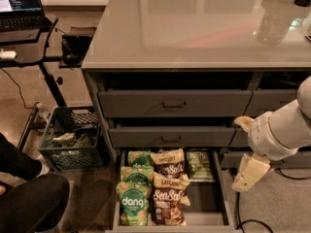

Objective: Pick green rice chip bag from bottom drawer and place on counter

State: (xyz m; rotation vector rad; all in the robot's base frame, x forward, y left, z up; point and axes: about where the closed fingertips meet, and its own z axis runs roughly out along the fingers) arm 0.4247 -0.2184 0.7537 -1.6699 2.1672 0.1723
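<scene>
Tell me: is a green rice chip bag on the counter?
No: the green rice chip bags lie in the bottom drawer; the gripper hangs to its right.

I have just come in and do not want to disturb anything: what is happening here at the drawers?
A robot arm is working at the open bottom drawer. Its gripper hangs outside the drawer's right wall, touching none of the snacks. The green rice chip bag lies at the front left of the drawer, next to the brown Sea Salt bags. No bag is on the counter yet.
</scene>
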